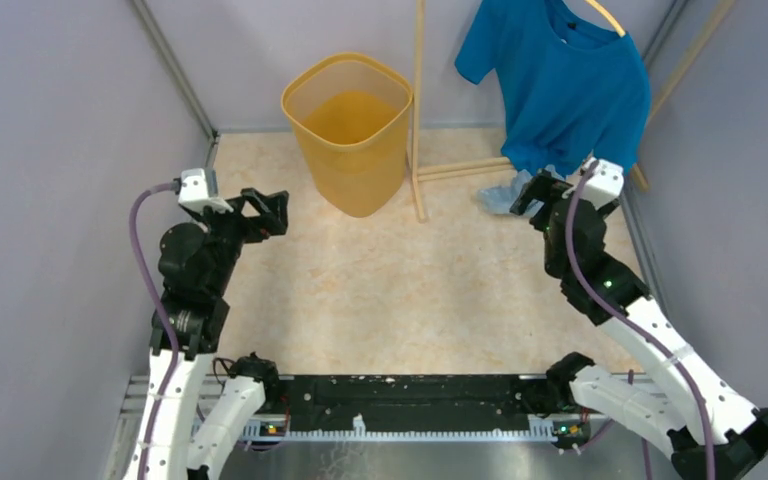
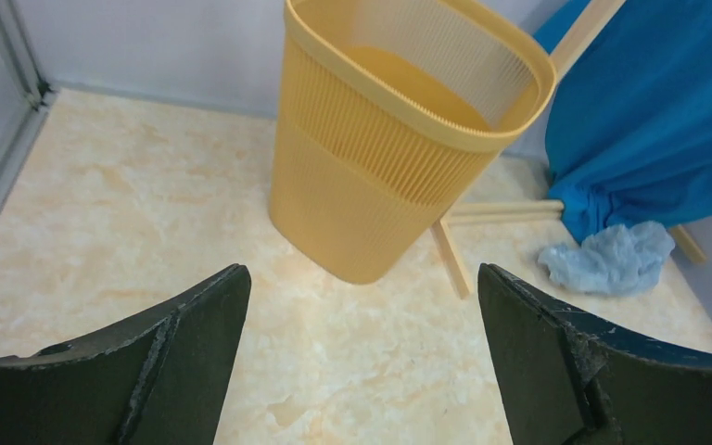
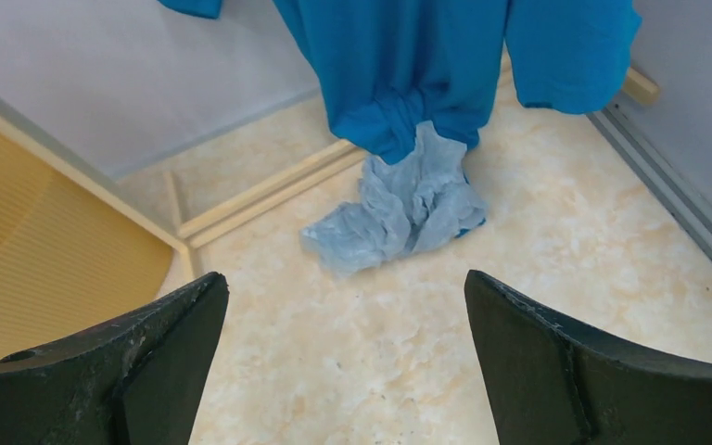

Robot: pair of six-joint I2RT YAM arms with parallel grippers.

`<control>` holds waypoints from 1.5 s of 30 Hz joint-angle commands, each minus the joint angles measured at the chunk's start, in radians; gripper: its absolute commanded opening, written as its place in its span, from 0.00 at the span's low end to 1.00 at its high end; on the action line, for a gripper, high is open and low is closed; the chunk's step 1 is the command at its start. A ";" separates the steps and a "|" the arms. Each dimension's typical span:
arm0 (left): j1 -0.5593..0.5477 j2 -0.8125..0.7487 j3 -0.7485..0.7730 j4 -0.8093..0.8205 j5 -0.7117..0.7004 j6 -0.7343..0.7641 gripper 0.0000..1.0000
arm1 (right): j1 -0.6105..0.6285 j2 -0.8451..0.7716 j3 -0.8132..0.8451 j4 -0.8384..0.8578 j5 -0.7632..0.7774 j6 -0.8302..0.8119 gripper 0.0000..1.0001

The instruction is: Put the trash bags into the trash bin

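Nothing of the job looks done yet. The trash bin [image 1: 355, 170] stands upright at the far side of the bench [image 1: 410, 290], and no pale blue shows inside it. The trash bag [image 1: 505, 193] lies crumpled on the bench to the right of the bin, past the upright of the wooden rack [image 1: 419, 120]. It sits under the hem of the blue T-shirt [image 1: 560, 80] and seems to touch it. Picking up, carrying and dropping all remain.

The right hand [image 1: 528, 195] is on the bag's side of the bin, aimed at the bag. Its fingers are spread wide; it holds nothing and is still well short of the bag, high above the bench. The left hand [image 1: 270, 212] is to the left of the bin and nearer than it, facing the bin, also spread wide and empty.
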State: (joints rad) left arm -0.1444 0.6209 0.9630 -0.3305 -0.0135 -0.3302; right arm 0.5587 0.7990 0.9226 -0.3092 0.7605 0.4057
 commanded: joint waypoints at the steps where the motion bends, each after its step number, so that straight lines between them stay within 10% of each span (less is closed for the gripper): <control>1: 0.005 0.090 -0.026 0.033 0.097 0.031 0.99 | -0.006 0.081 -0.053 0.011 0.072 0.076 0.99; 7: 0.005 0.150 -0.080 0.048 0.121 0.087 0.99 | -0.033 0.204 -0.177 0.214 -0.034 0.104 0.99; 15: 0.003 0.146 -0.151 0.064 0.127 0.119 0.99 | -0.403 0.405 -0.157 0.295 -0.633 0.214 0.99; 28: -0.038 0.128 -0.163 0.057 0.117 0.132 0.99 | -0.596 0.619 -0.049 0.460 -0.785 0.150 0.96; 35: -0.040 0.129 -0.166 0.059 0.130 0.131 0.99 | -0.581 0.815 0.005 0.539 -0.785 0.165 0.74; 42: -0.038 0.149 -0.168 0.061 0.159 0.125 0.99 | -0.403 0.793 -0.033 0.480 -0.838 0.104 0.11; 45: -0.038 0.163 -0.170 0.061 0.184 0.115 0.99 | -0.279 0.658 -0.139 0.474 -0.910 0.095 0.00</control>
State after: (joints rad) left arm -0.1799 0.7670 0.7963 -0.3149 0.1261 -0.2104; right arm 0.1371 1.6314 0.8768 0.1532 -0.0406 0.5373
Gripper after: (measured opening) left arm 0.987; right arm 0.045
